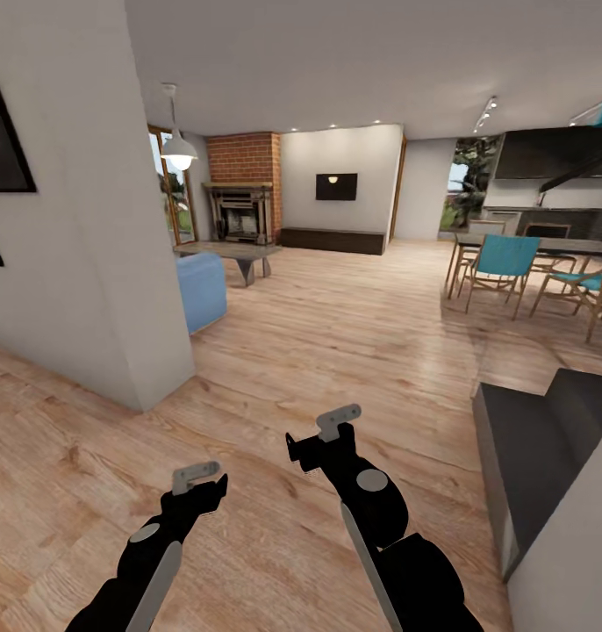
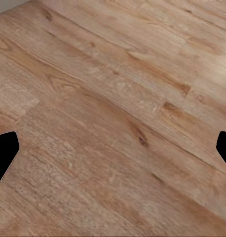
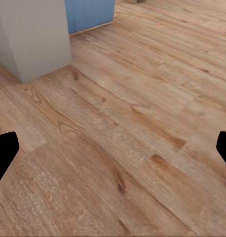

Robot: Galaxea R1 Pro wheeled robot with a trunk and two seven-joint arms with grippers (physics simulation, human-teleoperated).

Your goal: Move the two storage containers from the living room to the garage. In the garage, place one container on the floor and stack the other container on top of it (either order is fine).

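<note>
Both grippers, left gripper [image 1: 198,475] and right gripper [image 1: 339,420], hang spread, empty, above living room [image 1: 248,189] planks.

Ahead of us the fireplace [image 1: 242,206] stands far left — sofa [image 1: 201,290] before it, dining table [image 1: 547,245] far right.

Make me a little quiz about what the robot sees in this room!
1. True or false: the left gripper is holding an orange bin.
2. What stands against the far wall, left of the dark wall screen? A) brick fireplace B) red car C) bathtub
3. Fill in: the chairs by the dining table have ____ seats.

Key: 1. False; both it and the right gripper are open and empty over the wood plank floor. 2. A. 3. Blue.
</note>
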